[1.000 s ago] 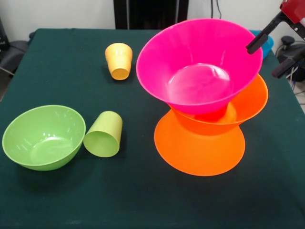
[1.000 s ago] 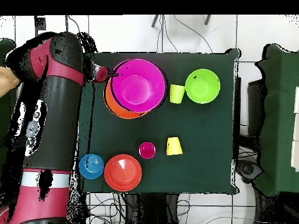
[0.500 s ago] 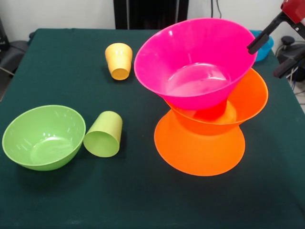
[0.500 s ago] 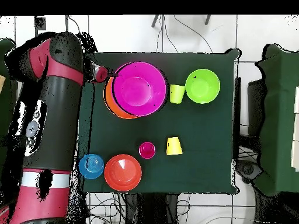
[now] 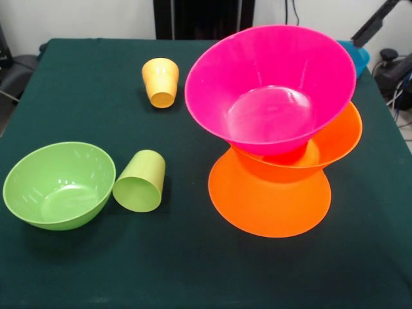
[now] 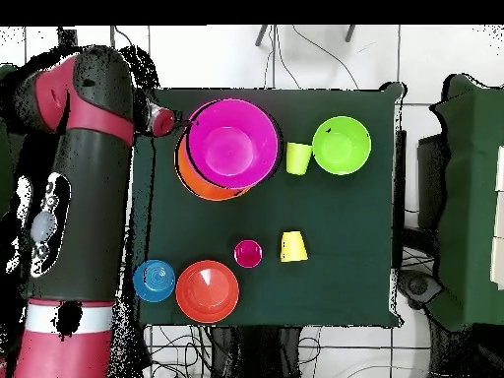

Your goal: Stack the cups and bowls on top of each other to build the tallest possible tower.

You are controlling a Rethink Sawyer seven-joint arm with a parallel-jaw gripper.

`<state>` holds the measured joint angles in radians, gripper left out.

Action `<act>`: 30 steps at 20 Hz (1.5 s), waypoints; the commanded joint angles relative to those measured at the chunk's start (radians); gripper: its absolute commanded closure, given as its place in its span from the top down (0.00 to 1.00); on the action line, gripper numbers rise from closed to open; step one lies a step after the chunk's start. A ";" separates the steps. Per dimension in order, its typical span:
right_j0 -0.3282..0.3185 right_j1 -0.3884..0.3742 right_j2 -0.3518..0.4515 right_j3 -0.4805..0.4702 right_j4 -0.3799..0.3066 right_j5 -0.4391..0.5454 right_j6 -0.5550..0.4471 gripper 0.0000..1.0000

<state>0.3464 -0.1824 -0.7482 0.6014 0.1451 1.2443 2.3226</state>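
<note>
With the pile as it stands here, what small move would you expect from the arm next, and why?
Probably a swing over toward the magenta cup to fetch it. The tower already ends in the pink bowl, sitting open side up, so a cup could go inside it. The gripper is beside the tower at the table's edge, holding nothing that shows. The magenta cup stands upright in open space, unlike the green cup on its side.

Glossy smooth plastic pink bowl [image 5: 270, 90] tops the tower, with matt dark green cloth on the table [image 5: 77, 84] around it and smooth plastic cups [image 5: 160, 81] nearby.
</note>
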 commanded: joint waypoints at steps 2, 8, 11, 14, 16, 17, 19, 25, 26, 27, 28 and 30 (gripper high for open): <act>0.008 -0.139 0.058 0.047 0.041 0.201 0.075 1.00; 0.004 -0.260 0.094 0.117 0.063 0.220 0.040 1.00; -0.013 -0.356 0.118 0.189 0.081 0.229 -0.009 1.00; -0.051 -0.465 0.125 0.269 0.090 0.257 -0.073 1.00; -0.094 -0.547 0.153 0.350 0.102 0.246 -0.158 1.00; -0.117 -0.589 0.170 0.400 0.114 0.227 -0.199 1.00; -0.169 -0.662 0.206 0.482 0.136 0.203 -0.281 1.00; -0.313 -0.775 0.274 0.563 0.128 0.216 -0.486 1.00; -0.330 -0.787 0.283 0.570 0.120 0.216 -0.511 1.00; -0.345 -0.799 0.293 0.582 0.114 0.211 -0.530 1.00; -0.360 -0.801 0.306 0.584 0.111 0.206 -0.540 1.00; -0.386 -0.806 0.334 0.597 0.112 0.197 -0.556 1.00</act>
<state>0.0046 -0.9271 -0.6108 0.9870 0.2897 1.3815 2.1584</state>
